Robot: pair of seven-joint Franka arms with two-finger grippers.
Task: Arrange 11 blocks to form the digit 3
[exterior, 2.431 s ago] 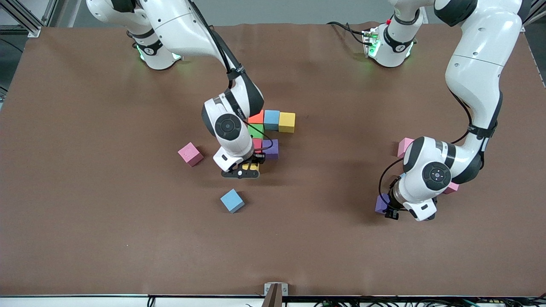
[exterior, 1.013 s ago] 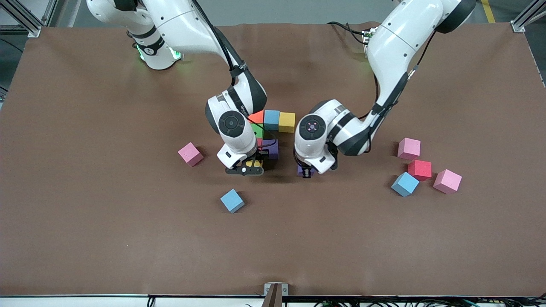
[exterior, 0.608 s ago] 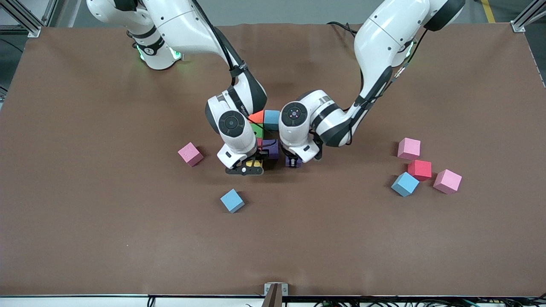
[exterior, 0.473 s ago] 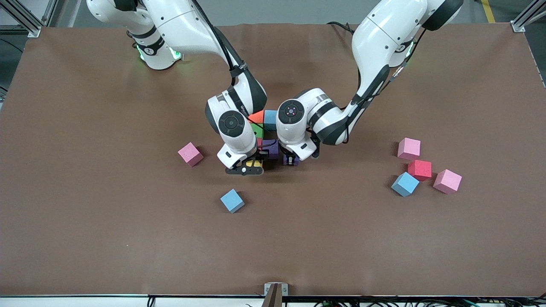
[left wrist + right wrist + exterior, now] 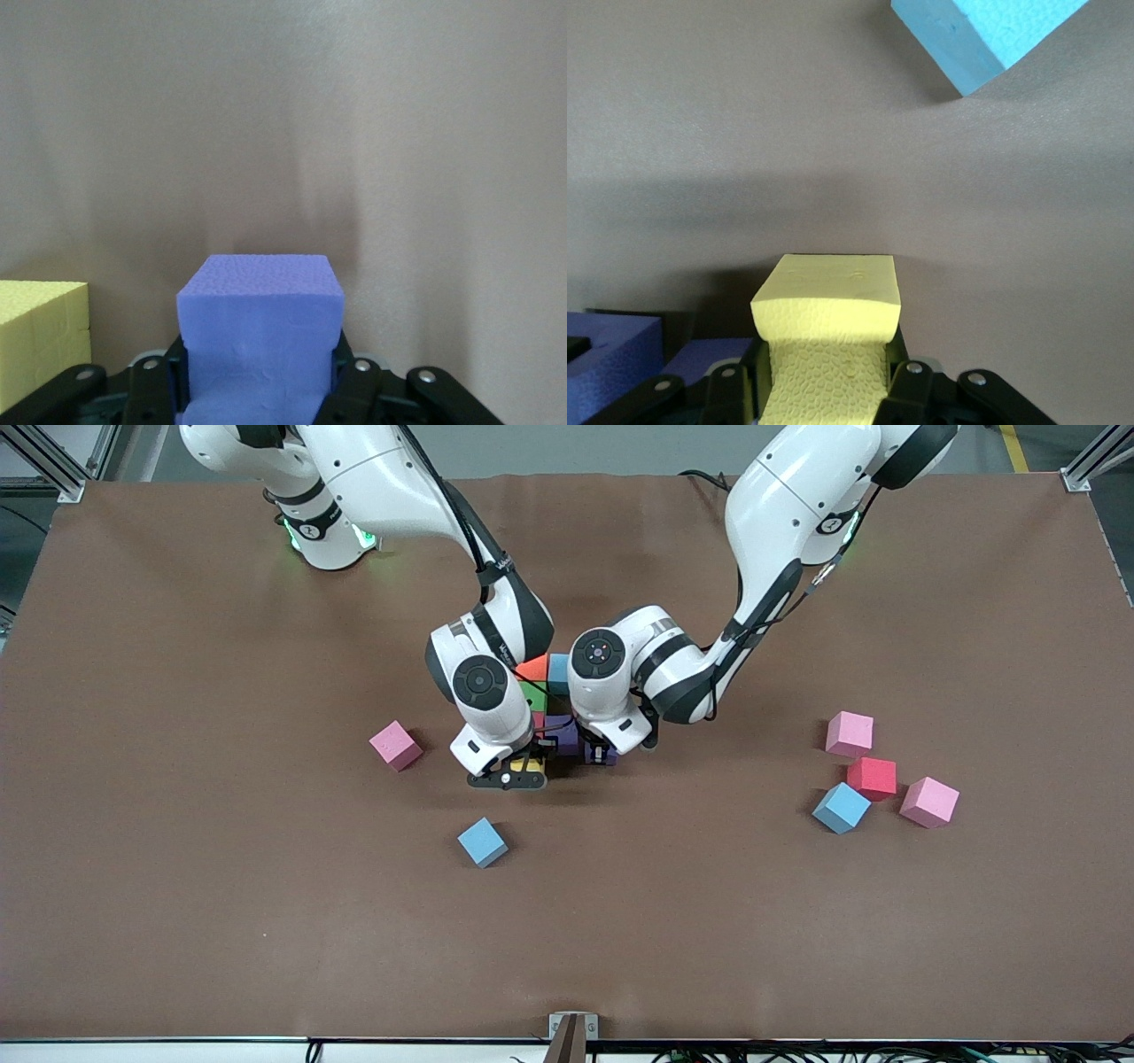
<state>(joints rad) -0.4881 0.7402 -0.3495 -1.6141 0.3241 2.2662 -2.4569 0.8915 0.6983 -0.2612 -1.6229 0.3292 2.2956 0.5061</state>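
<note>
Taking the half-built digit (image 5: 549, 700) at mid-tabletop (image 5: 221, 921) as the landmark and going from the front camera outward: a lone blue cube (image 5: 483, 841) lies nearest the camera, apart from the digit. Next, at the digit's near edge, the right pincer (image 5: 509, 778) is clamped on a yellow cube (image 5: 828, 341) that sits low at the tabletop, and just beside it, toward the left arm's end, the left pincer (image 5: 602, 755) is clamped on a purple cube (image 5: 260, 341), which is close beside the purple cube (image 5: 564, 729) already placed. Farther in the digit are green (image 5: 532, 693), orange (image 5: 532, 666) and blue (image 5: 558, 670) cubes, partly hidden by the wrists. A pink cube (image 5: 395, 745) lies toward the right arm's end; well off toward the left arm's end sit a blue (image 5: 840, 807), a red (image 5: 872, 776) and two pink cubes (image 5: 849, 732). The cubes look like light, matte foam with a pebbled skin: soft enough to dent, grippy rather than slippery, and best pinched on two flat parallel sides near mid-height, gently, so they do not squash or twist on release. No brand, label or writing can be read anywhere.
</note>
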